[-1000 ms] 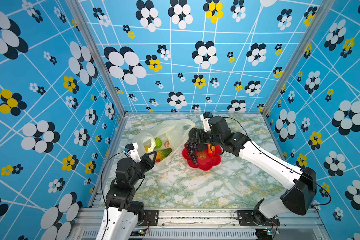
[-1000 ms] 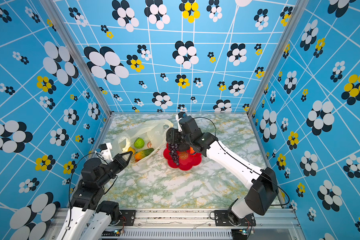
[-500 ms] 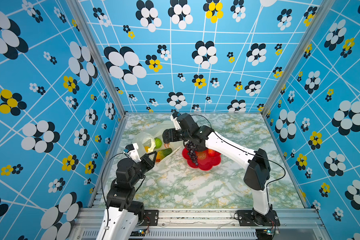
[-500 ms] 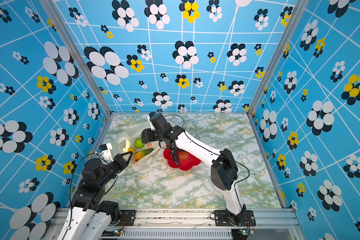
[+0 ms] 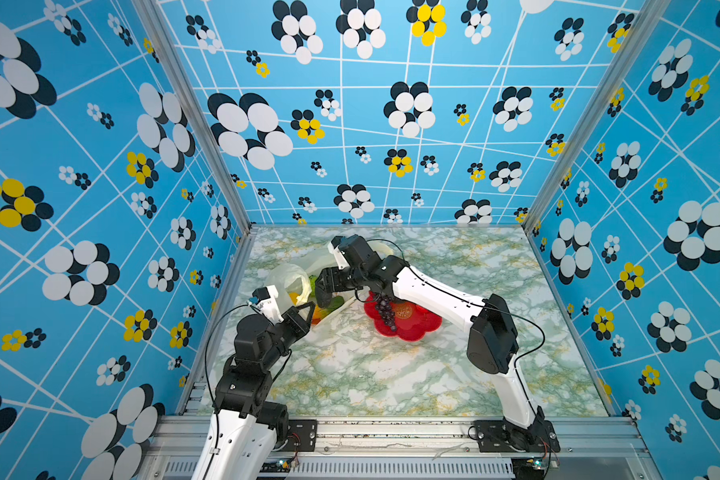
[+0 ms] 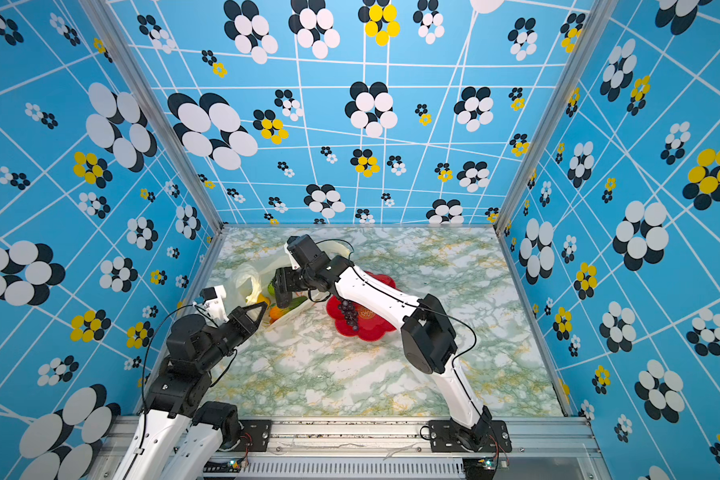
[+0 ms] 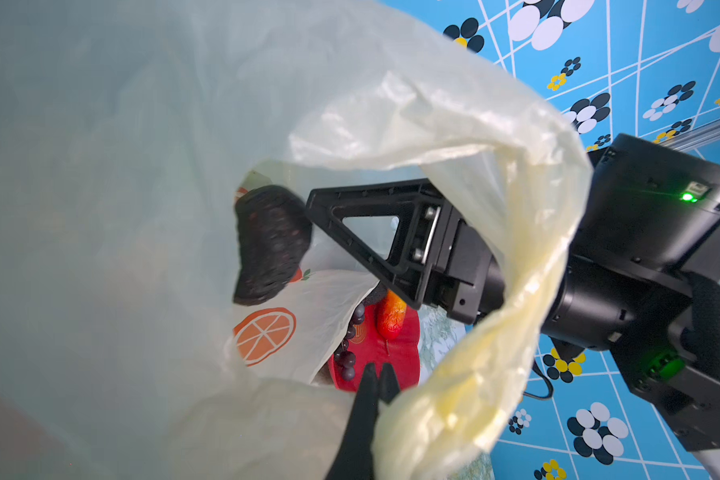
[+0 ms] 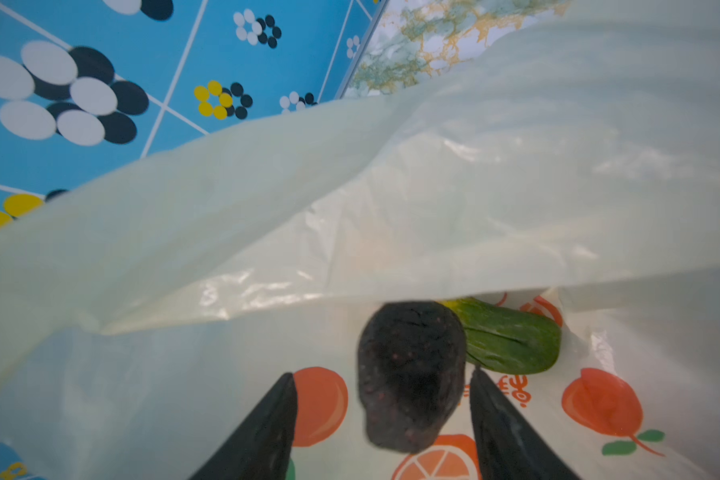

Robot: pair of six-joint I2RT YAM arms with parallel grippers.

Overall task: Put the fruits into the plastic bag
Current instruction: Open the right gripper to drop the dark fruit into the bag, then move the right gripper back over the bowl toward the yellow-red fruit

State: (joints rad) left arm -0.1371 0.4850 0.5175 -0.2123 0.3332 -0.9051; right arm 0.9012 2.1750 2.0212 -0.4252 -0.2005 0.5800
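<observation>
Avocado between wide-apart jaws of right pincer, inside plastic bag

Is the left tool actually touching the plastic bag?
Touching. The left wrist view shows the shut left tool pinching the rim of the plastic bag.

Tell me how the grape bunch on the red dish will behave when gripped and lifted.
The grape bunch probably flops: it lies as a loose chain of separate beads across the red dish. Likely light, as the beads are small. Round beads may slip from a fingertip pinch.
</observation>
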